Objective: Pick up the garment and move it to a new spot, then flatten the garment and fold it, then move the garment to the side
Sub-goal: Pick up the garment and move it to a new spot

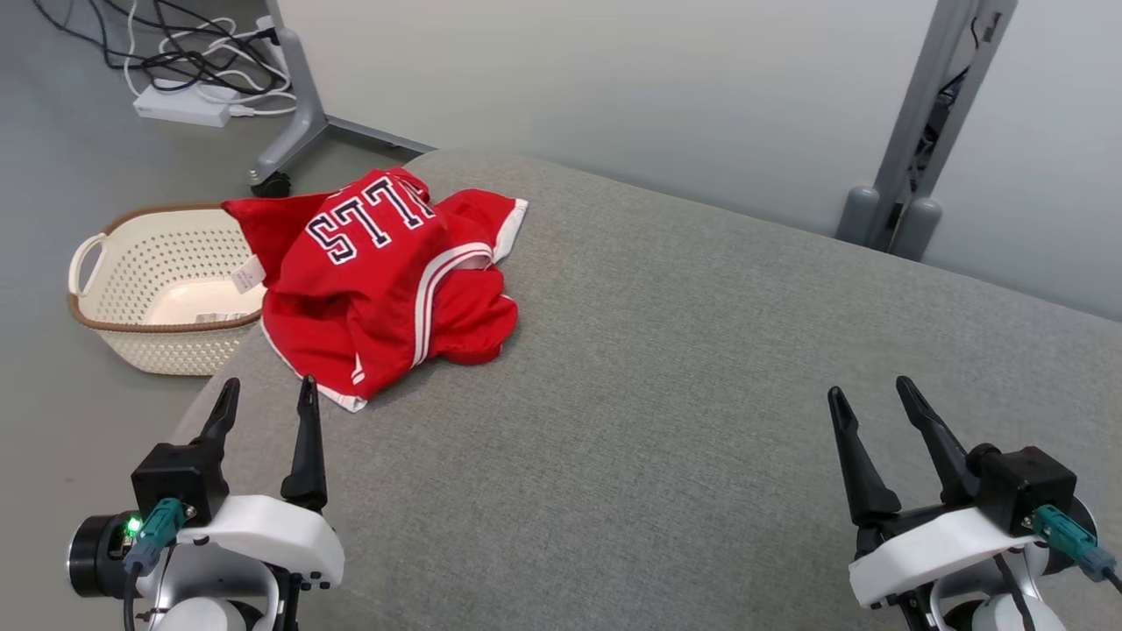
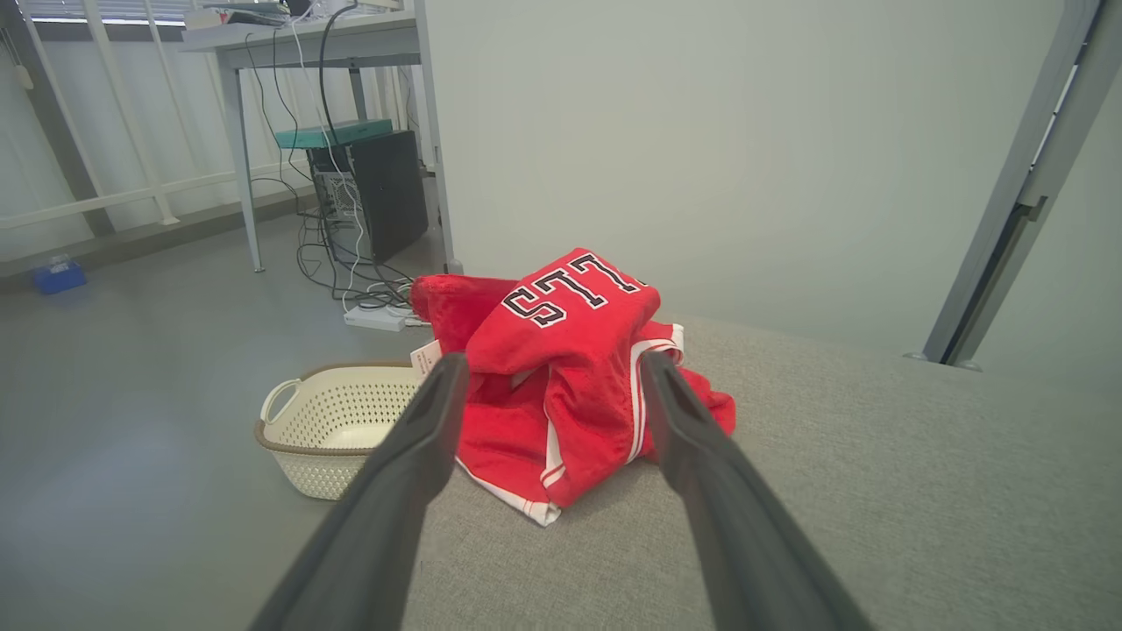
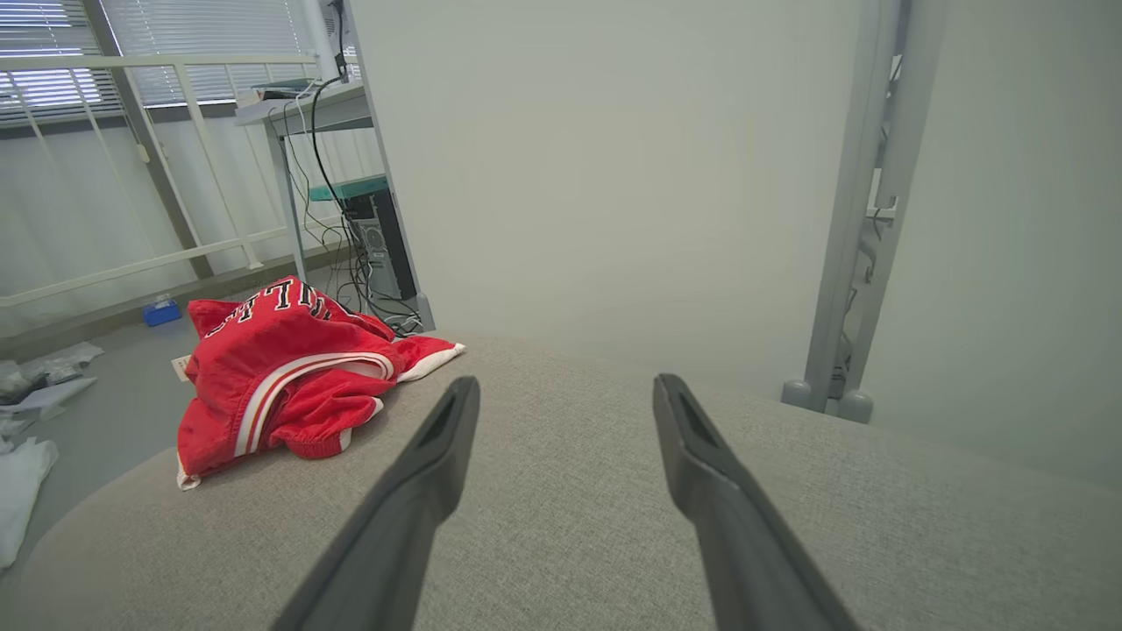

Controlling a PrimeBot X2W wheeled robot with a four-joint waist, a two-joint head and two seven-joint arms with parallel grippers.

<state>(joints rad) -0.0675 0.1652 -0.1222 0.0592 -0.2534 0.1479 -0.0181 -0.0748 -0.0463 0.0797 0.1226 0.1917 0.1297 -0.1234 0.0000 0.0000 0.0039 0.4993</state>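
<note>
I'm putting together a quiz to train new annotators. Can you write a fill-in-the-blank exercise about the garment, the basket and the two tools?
1. The crumpled garment on the grey cushion is ___ in colour.
2. The cream basket stands on the ___, beside the cushion.
3. The left tool and the right tool are both ___, holding nothing.
4. The garment lies nearer the ___ tool.

Missing words: red; floor; open; left.
</note>
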